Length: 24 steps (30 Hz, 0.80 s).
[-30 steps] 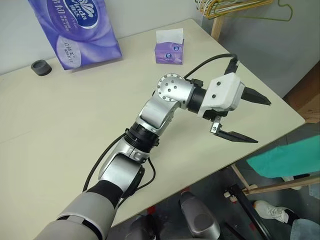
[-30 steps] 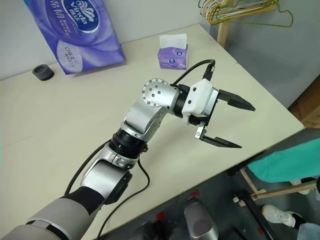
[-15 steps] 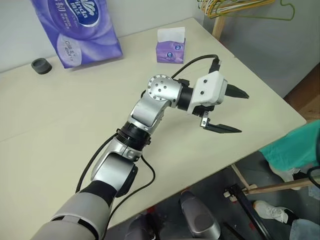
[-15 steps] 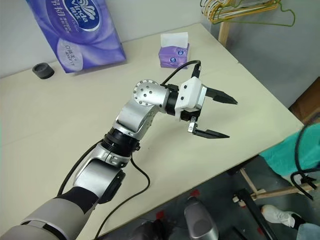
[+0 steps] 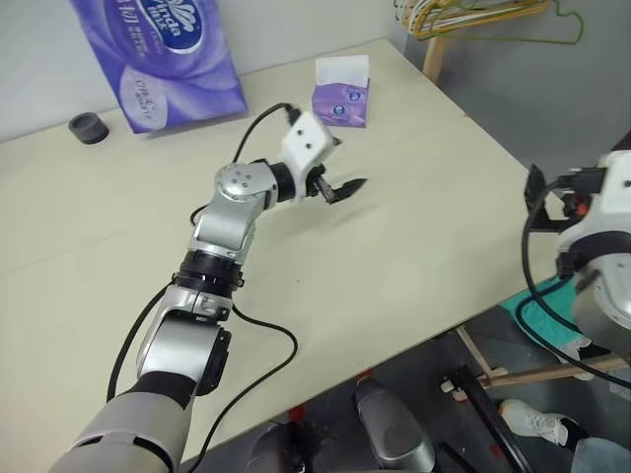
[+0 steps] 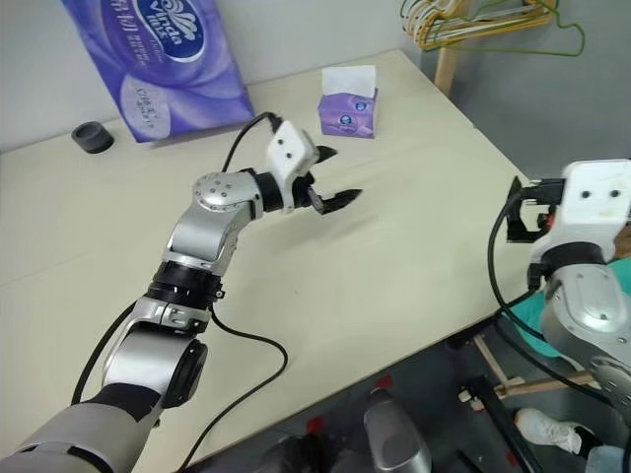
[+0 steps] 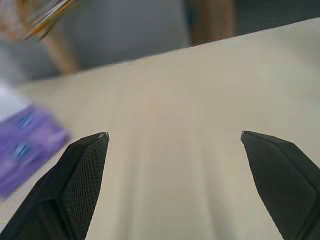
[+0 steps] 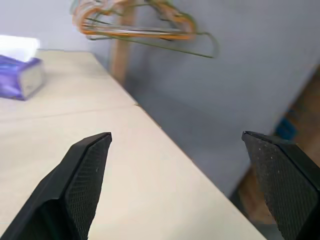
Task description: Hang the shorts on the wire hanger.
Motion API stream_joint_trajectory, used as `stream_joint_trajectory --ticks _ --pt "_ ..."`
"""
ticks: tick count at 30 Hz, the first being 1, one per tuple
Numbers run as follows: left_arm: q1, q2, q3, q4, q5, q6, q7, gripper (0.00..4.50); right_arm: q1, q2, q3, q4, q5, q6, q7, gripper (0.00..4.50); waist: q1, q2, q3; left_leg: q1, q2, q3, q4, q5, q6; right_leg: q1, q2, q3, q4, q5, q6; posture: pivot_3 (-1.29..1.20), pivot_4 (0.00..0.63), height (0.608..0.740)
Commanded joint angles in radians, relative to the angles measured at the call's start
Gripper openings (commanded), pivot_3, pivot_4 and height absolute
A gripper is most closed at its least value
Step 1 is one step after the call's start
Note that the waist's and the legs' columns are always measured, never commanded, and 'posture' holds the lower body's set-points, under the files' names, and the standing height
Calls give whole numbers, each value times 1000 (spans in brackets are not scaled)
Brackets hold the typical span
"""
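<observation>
Both claws spread & empty — left gripper (image 6: 330, 179) over the table (image 6: 414, 236), right gripper (image 8: 177, 145) off its 3 o'clock edge; we judge the shorts (image 5: 537, 315) soft, light, floppy, so we'd pinch them at the waistband.

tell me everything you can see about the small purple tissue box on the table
The tissue box is a small cube-like carton, purple with pale printed patches on its sides. A white tissue stands up out of its top opening. It sits upright on the beige table, near the far edge and towards the corner where hangers hang. Nothing else touches it. The left gripper hovers, open and empty, nearer the robot than the box and apart from it.
</observation>
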Motion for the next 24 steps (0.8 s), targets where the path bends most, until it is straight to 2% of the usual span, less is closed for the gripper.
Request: stream_joint_trajectory --ticks 1,4,7,11,15,20,24 --pt "125 1 105 -163 0 106 181 4500 -34 110 104 100 -196 -126 182 4462 17 1 -13 -1 0 -1 -1 0 0 -2 0 -1 0 0 0 -255 153 740" --pt "245 3 148 -247 66 171 345 4500 -16 235 187 224 -334 -220 289 4462 55 -4 -44 -5 2 -3 -1 2 -3 -8 0 -4 3 0 0 -199 125 740" --pt "347 2 205 -311 46 187 401 4500 -9 358 227 366 -459 -325 341 4462 99 -12 -70 -9 1 -3 -1 7 -12 -15 -1 -6 11 0 0 -141 89 740" --pt "464 23 257 -320 60 81 456 4500 -38 482 224 513 -530 -419 430 4462 156 -18 -102 -8 0 -5 0 11 -18 -15 -2 -7 14 4 -7 -81 55 740" --pt "548 18 321 -325 8 49 462 4500 -87 538 188 585 -567 -484 508 4462 213 -22 -137 -6 0 -10 0 14 -22 -13 -2 -14 14 8 -11 -36 32 740" --pt "573 10 346 -317 -23 10 468 4500 -92 574 137 635 -604 -510 553 4462 290 -28 -165 -7 2 -18 -1 15 -24 -12 -1 -23 13 8 -12 1 22 740" --pt "573 19 347 -310 -33 -5 463 4500 -72 602 105 638 -631 -510 569 4462 321 -28 -174 -7 2 -18 -1 17 -27 -11 0 -24 13 10 -15 12 21 740"
